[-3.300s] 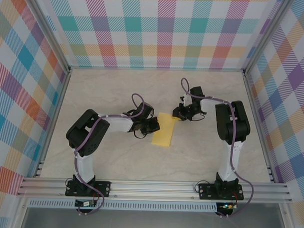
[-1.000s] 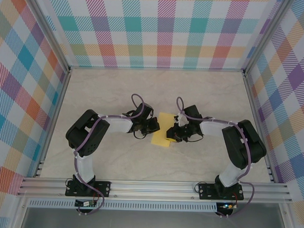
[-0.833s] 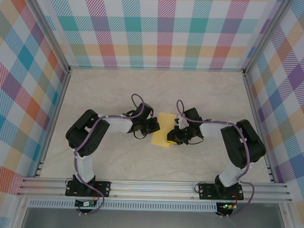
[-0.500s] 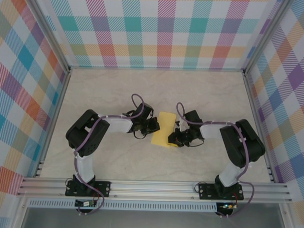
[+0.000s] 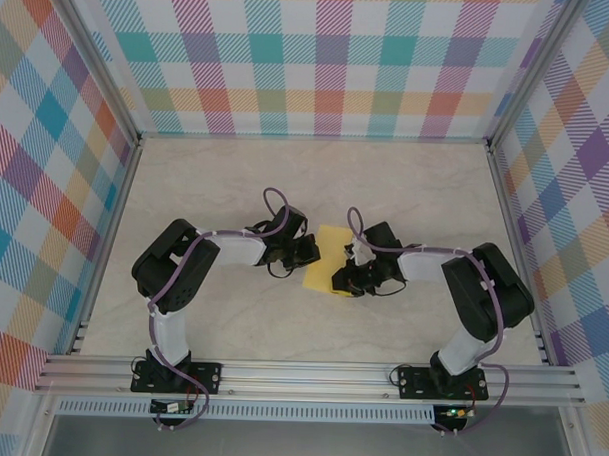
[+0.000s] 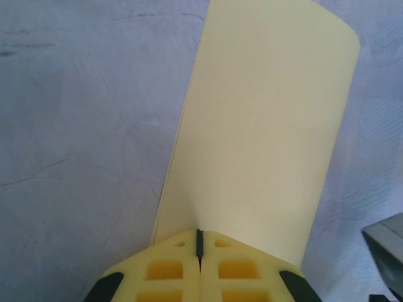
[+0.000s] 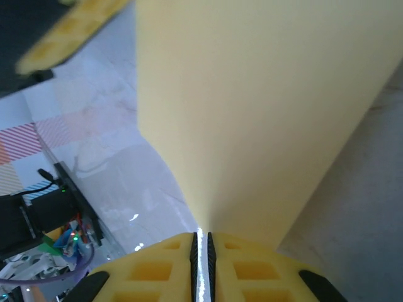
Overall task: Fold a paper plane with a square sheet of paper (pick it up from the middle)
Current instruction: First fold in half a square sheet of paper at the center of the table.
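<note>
From above, you have the sheet of paper (image 5: 326, 265) in the middle of the tabletop (image 5: 226, 185), showing as a narrow yellow strip running near to far. The left gripper (image 5: 307, 254) meets its left long edge and the right gripper (image 5: 349, 281) its right edge, nearer you. From here you cannot tell how much of it lies flat.

On the left wrist camera, your jaws are pressed together with no gap, pinching the near edge of the sheet. The paper runs away from them in a smooth curve with a layered edge on the left. It looks doubled over rather than creased hard.

On the right wrist camera, the jaws are closed to a thin slit on the opposite edge. The sheet rises from them in a broad bowed face, clear of the tabletop on that side.

Treat it as very light, floppy and easily marked. It will likely buckle if the two grips move towards each other, and tear if they pull apart. Hold close to an edge or along a fold line, and pinch lightly.
</note>
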Available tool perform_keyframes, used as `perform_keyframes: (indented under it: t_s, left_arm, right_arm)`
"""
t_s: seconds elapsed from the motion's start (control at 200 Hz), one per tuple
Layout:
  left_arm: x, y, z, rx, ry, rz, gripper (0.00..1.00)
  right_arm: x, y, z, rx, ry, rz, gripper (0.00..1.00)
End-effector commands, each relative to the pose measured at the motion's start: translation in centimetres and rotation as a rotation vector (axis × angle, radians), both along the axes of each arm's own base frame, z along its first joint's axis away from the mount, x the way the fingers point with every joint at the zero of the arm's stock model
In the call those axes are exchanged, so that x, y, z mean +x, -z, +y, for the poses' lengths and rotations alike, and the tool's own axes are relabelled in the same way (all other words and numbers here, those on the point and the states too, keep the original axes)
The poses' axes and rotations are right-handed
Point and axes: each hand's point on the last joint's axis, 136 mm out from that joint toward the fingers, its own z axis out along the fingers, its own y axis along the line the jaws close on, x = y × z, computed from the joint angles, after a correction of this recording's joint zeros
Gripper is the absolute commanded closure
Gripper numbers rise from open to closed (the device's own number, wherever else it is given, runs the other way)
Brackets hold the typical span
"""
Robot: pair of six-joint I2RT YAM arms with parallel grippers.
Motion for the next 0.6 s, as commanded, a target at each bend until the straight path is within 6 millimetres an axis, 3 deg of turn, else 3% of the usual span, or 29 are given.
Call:
perform_keyframes:
  t_s: [0.0, 0.085, 0.19, 0.38, 0.485, 0.595]
  left_arm:
    - [-3.8, 3.8, 1.9, 0.109, 0.041, 0.136, 1.0]
    - [-3.9, 3.8, 1.9, 0.109, 0.042, 0.137, 1.0]
    - [-3.9, 3.7, 1.9, 0.112, 0.044, 0.136, 1.0]
    - [-3.9, 3.6, 2.0, 0.114, 0.047, 0.129, 1.0]
    - [-4.0, 3.6, 2.1, 0.116, 0.047, 0.13, 1.0]
    - [-3.9, 3.6, 2.0, 0.114, 0.048, 0.129, 1.0]
  right_arm:
    - [-1.2, 2.1, -1.2, -0.081, -0.02, 0.027, 0.85]
    - [-1.3, 1.9, -1.3, -0.085, -0.024, 0.029, 0.86]
    - [-0.2, -1.2, -0.4, -0.022, -0.021, -0.036, 0.86]
    - [5.7, -6.4, -0.8, 0.049, 0.084, -0.168, 0.84]
    - [8.8, -6.5, -1.1, 0.042, 0.121, -0.179, 0.85]
    - [11.3, -5.3, -1.2, 0.031, 0.152, -0.166, 0.85]
